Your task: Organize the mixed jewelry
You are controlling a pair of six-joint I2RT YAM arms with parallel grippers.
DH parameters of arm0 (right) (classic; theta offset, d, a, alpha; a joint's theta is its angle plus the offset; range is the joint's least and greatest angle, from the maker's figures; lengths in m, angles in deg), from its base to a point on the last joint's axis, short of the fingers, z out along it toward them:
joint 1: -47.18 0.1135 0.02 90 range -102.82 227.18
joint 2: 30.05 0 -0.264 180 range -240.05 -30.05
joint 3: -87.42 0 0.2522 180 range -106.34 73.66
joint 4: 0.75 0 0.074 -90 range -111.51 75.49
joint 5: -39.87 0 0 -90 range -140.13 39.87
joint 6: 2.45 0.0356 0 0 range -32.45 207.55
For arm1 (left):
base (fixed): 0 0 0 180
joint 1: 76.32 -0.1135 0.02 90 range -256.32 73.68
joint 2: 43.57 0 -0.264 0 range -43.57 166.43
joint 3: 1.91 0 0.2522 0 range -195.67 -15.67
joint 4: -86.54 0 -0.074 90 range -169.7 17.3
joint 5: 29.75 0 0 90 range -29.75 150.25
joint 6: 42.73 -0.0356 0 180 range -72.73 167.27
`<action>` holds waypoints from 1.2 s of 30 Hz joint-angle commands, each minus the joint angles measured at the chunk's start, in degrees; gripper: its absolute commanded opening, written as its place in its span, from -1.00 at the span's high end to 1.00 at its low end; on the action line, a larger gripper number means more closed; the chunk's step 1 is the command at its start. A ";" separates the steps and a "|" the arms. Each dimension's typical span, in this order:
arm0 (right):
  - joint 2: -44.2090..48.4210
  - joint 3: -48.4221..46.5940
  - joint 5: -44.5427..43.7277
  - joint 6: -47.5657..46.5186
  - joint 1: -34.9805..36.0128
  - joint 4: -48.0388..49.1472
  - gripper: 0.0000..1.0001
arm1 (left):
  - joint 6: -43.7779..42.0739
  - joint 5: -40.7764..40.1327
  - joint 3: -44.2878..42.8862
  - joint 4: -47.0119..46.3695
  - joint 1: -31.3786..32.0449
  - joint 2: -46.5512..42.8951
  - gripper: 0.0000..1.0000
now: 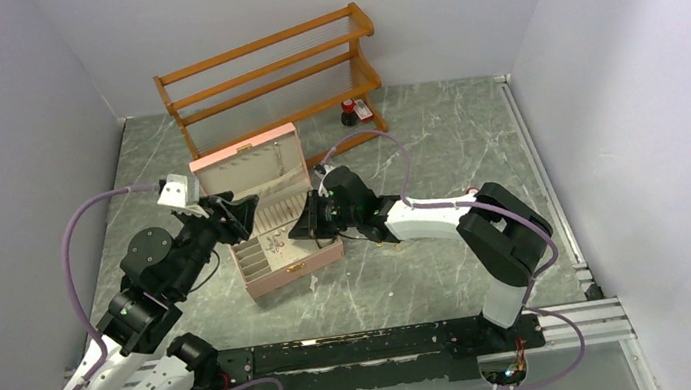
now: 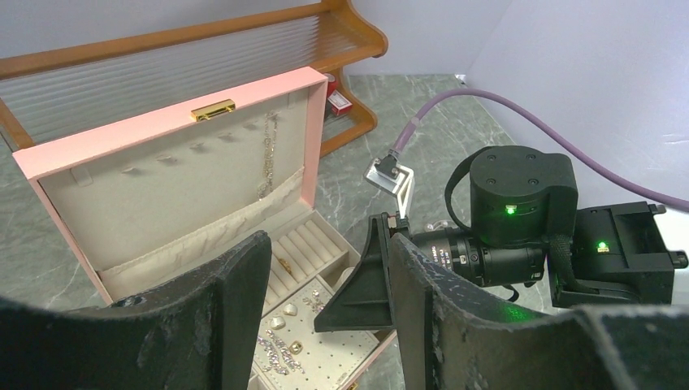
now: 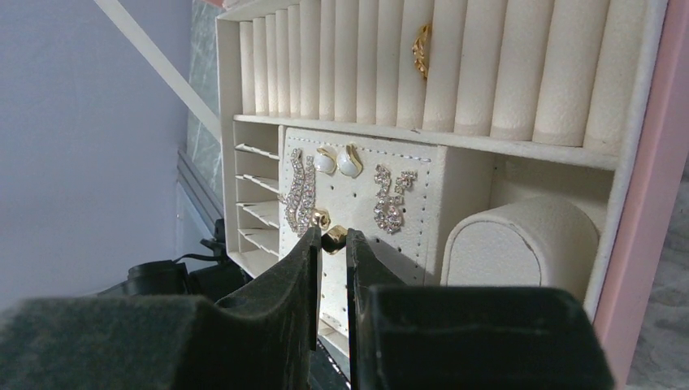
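The pink jewelry box [image 1: 302, 259] stands open at the table's middle. Its cream tray holds crystal earrings [image 3: 298, 191], pearl earrings [image 3: 339, 161], another crystal pair [image 3: 390, 197] and a gold ring [image 3: 421, 49] in the ring rolls. My right gripper [image 3: 331, 242] is over the perforated earring pad, shut on a small gold earring [image 3: 335, 238] beside a matching gold stud [image 3: 319, 218]. In the top view the right gripper [image 1: 303, 224] reaches into the box from the right. My left gripper [image 2: 329, 313] hovers open and empty over the box's left side [image 1: 242, 217].
A wooden rack [image 1: 270, 74] stands behind the box, with a red-capped black bottle [image 1: 349, 111] at its right foot. A thin chain [image 2: 266, 154] hangs inside the box lid. A cream watch pillow [image 3: 520, 240] sits in the tray's corner compartment. Side walls close in left and right.
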 commanded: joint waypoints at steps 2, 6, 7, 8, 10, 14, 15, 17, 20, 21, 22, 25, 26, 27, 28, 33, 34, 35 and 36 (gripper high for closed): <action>-0.08 0.66 0.10 -0.81 0.36 -0.53 0.69 | -0.47 -0.64 0.45 -1.28 -0.56 -0.35 -0.20; 0.60 1.38 0.14 -0.95 0.38 -0.32 0.70 | -0.45 -0.71 0.45 -1.10 -0.56 -0.43 -0.20; 0.57 1.31 0.02 -1.04 0.38 -0.55 0.70 | -0.33 -0.66 0.53 -1.10 -0.59 -0.51 -0.20; 0.50 1.23 0.03 -1.13 0.33 -0.74 0.70 | -0.37 -0.72 0.54 -1.20 -0.63 -0.52 -0.20; 0.39 1.07 0.00 -1.32 0.39 -0.77 0.70 | -0.36 -0.64 0.54 -1.27 -0.65 -0.52 -0.20; -0.63 -0.05 -0.70 -2.03 0.58 -1.76 0.70 | -0.37 -0.53 0.54 -1.28 -0.67 -0.44 -0.20; -0.96 -0.47 -0.89 -2.37 0.66 -2.27 0.69 | -0.37 -0.54 0.54 -1.28 -0.71 -0.43 -0.20; -1.59 -1.53 -1.20 -3.12 0.82 -3.49 0.68 | -0.38 -0.53 0.54 -1.19 -0.75 -0.43 -0.20; -2.47 -3.08 -1.56 -4.14 1.24 -5.44 0.63 | -0.38 -0.54 0.54 -1.11 -0.74 -0.43 -0.20; -2.64 -3.51 -1.60 -4.42 1.36 -6.12 0.62 | -0.31 -0.60 0.54 -1.10 -0.80 -0.48 -0.20; -2.73 -3.87 -1.86 -4.60 1.48 -6.80 0.59 | -0.30 -0.60 0.54 -1.14 -0.87 -0.52 -0.20; -2.71 -4.47 -2.30 -4.96 1.74 -8.09 0.49 | -0.21 -0.50 0.63 -1.19 -0.91 -0.61 -0.20; -2.58 -4.64 -2.37 -5.07 1.80 -8.48 0.44 | -0.16 -0.47 0.63 -1.19 -0.96 -0.60 -0.20; -2.47 -4.67 -2.52 -5.22 1.76 -8.77 0.40 | -0.19 -0.42 0.63 -1.23 -0.92 -0.61 -0.20; -2.10 -4.67 -2.77 -5.27 1.90 -9.08 0.37 | -0.18 -0.45 0.63 -1.16 -0.98 -0.61 -0.20; -0.80 -4.84 -3.33 -5.97 2.17 -10.52 0.29 | -0.11 -0.24 0.69 -1.11 -1.13 -0.69 -0.20; -0.55 -4.85 -3.49 -6.04 2.13 -10.84 0.28 | -0.12 -0.21 0.71 -1.10 -1.09 -0.70 -0.20; -0.24 -4.80 -3.66 -6.11 2.23 -11.01 0.28 | -0.03 -0.24 0.71 -1.10 -1.09 -0.74 -0.20; 0.11 -4.77 -3.83 -6.11 2.26 -11.24 0.28 | -0.02 -0.32 0.71 -1.11 -1.09 -0.78 -0.20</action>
